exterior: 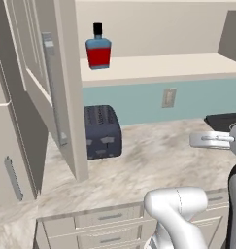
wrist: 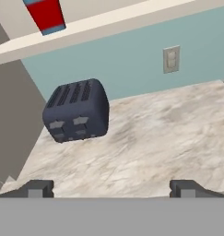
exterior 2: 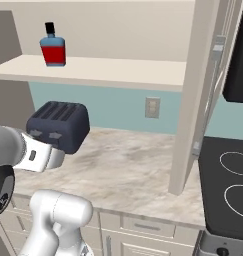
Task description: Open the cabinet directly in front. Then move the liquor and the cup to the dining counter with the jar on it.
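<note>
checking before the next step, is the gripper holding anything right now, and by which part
Nothing is held. The gripper is open, its fingertips wide apart over bare counter, and the liquor stands on the cabinet shelf.

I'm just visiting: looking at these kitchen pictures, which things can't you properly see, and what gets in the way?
- Blue bottle with red label: hand view, neck and cap cut off by the top edge.
- Black stovetop: left base view, cut by the right edge, with the white arm in front.
- Beige cabinet door: right base view, seen edge-on, so its face is hidden.
- Dark toaster: right base view, lower corner covered by the arm.
</note>
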You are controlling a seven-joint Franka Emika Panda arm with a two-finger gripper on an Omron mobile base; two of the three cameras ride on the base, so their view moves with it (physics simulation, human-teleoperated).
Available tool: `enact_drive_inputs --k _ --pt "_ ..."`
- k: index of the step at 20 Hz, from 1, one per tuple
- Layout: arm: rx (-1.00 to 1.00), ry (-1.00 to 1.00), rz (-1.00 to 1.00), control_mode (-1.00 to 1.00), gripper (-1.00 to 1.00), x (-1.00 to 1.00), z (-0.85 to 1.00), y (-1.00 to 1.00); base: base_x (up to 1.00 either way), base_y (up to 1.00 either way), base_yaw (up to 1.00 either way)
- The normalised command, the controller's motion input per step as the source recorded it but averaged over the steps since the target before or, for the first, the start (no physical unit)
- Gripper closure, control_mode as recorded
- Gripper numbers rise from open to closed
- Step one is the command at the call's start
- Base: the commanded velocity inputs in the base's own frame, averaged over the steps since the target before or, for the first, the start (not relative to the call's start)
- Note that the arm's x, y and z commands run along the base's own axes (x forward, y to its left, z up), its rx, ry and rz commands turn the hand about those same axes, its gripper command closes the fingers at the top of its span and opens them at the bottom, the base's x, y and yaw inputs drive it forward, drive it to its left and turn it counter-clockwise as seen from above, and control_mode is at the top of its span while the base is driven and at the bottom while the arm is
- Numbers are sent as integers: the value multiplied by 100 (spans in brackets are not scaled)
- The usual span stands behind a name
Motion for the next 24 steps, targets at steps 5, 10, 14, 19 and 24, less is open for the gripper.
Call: enact_drive_inputs --k 5,10,14,19,24 --pt "0 0 0 100 -100 0 0 0 3 62 0" --pt "0 0 0 100 -100 0 0 0 0 29 2" --pt "0 0 0 100 -100 0 0 0 6 8 0" --pt "0 0 0 100 -100 0 0 0 22 0 0" --pt "0 0 0 -100 -100 6 2 0 39 0 0"
